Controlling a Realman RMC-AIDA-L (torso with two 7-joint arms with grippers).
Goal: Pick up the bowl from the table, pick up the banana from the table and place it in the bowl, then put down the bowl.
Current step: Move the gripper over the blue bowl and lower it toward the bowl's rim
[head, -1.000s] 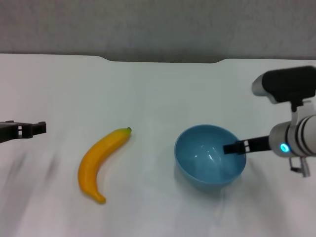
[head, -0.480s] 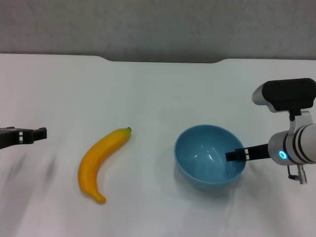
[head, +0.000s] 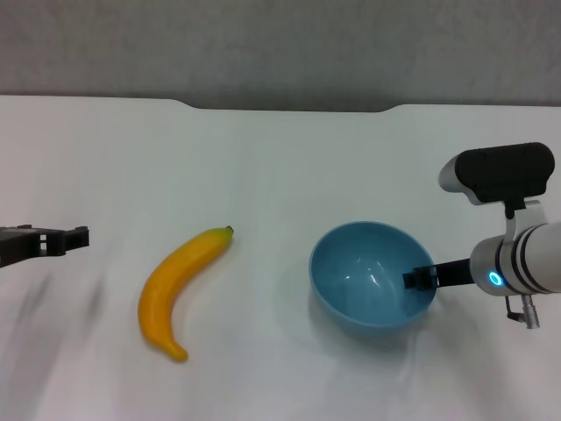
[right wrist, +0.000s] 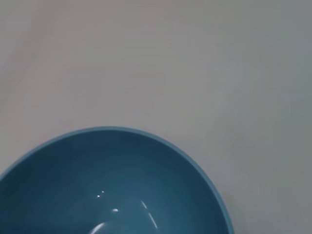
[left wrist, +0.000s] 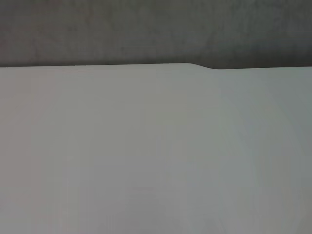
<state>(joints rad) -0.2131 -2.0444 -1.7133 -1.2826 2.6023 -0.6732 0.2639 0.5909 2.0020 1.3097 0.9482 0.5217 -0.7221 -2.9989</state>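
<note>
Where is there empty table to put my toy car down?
The whole far table, between the notch and the banana and bowl, is bare. So is the strip between banana and bowl. It is busier at the bowl's right rim, where the right gripper sits, and where the left gripper is.

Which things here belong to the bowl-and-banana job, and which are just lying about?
Part of the job:
- bowl, light blue, empty, on the table
- banana, lying on the table to the bowl's left, untouched
- right gripper, at the bowl's right rim
- left gripper, over the table's left side, apart from the banana

Just lying about:
- nothing else shows on the table
</note>
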